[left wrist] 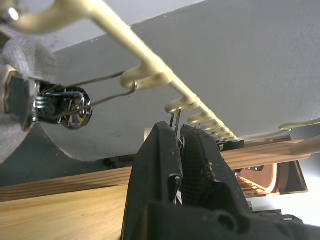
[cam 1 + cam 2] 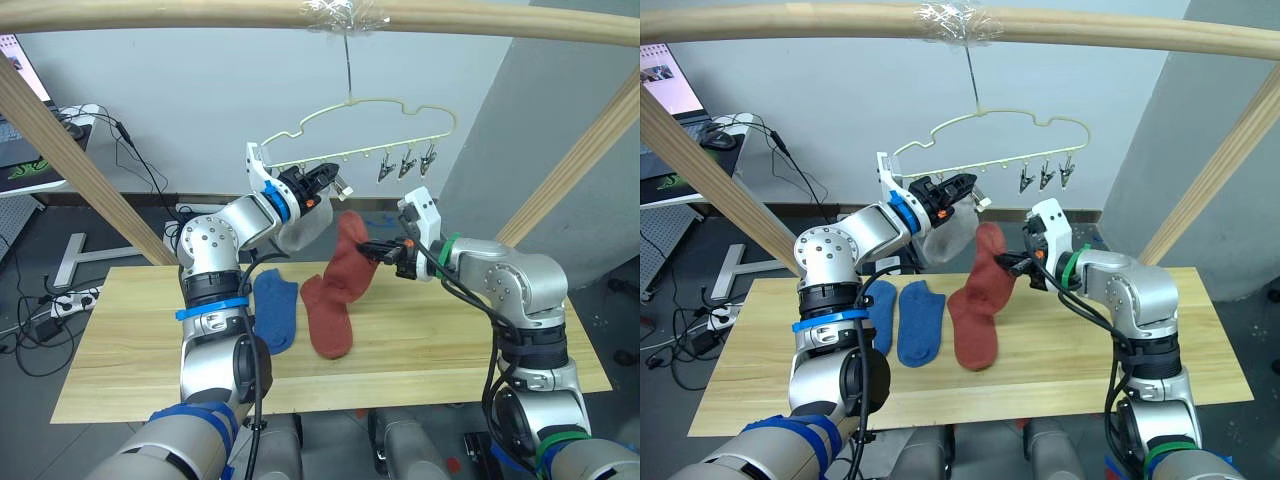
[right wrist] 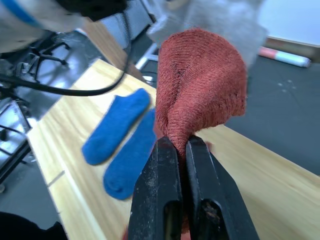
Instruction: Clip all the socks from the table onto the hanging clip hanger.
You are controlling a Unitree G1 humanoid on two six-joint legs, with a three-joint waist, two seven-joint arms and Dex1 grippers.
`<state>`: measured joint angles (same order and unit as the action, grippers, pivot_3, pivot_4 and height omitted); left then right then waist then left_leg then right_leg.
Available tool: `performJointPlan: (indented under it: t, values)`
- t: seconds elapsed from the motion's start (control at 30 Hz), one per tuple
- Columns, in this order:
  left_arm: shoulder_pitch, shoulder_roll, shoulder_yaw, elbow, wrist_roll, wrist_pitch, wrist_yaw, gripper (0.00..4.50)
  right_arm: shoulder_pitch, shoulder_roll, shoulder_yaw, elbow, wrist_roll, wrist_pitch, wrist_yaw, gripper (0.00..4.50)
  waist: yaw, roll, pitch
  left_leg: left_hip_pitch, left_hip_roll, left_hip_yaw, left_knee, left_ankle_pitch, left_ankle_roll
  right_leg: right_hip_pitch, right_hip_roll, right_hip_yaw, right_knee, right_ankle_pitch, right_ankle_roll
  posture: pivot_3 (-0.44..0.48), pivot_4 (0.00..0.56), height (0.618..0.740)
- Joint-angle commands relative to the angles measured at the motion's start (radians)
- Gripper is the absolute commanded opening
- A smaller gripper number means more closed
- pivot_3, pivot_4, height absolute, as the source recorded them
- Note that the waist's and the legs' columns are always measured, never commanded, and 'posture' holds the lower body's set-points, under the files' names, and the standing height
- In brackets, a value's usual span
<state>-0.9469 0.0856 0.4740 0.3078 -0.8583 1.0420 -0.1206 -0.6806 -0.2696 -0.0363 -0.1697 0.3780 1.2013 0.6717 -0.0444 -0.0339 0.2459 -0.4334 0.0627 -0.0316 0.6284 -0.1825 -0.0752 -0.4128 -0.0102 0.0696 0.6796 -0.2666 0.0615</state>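
- Right gripper (image 2: 1012, 263): jaws pinched shut on a fold of a rust-red sock (image 2: 990, 268), which is lifted off the table (image 2: 1080, 350) so that its free end is raised toward the hanger's row of clips; the grip near one edge leaves fabric free to feed into a clip.
- Left gripper (image 2: 325, 178): raised to the lower bar of the clip hanger (image 2: 370, 135), fingers (image 1: 160, 165) nearly closed on the thin metal tabs of a clip, seemingly to squeeze it open for the sock; what they grip is largely hidden.
- Grey sock (image 2: 305, 225): already hangs from a clip just beside the left gripper, so that position is taken.
- Free clips (image 2: 405, 163): three dangle empty toward the hanger's right end.
- Second rust-red sock (image 2: 330, 318): lies flat on the table beneath the raised one.
- Blue socks (image 2: 920, 318): two lie side by side on the table, just left of the red one, awaiting their turn.
- Wooden pole (image 2: 200, 14): carries the hanger's hook above the table, within both arms' reach.
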Motion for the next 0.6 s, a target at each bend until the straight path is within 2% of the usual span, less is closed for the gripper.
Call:
performJointPlan:
  t: [0.03,0.6]
  values:
    - [-0.007,0.003,-0.013,-0.039,-0.024,-0.006,-0.014,0.06,-0.034,-0.018,-0.013,0.001,0.034,-0.041,-0.001,0.02,0.0,0.0,0.0,0.0,0.0,0.0,0.0,0.0,0.0,0.0,0.0,0.0,0.0,0.0,0.0,-0.012,0.143,0.74]
    - [0.013,-0.009,-0.018,-0.06,-0.026,-0.013,-0.006,0.06,-0.133,-0.064,0.026,0.116,0.063,-0.106,0.008,0.02,0.002,0.0,0.0,0.0,0.0,0.0,0.0,0.0,0.0,0.0,0.0,0.0,0.0,0.0,0.0,0.005,0.142,0.74]
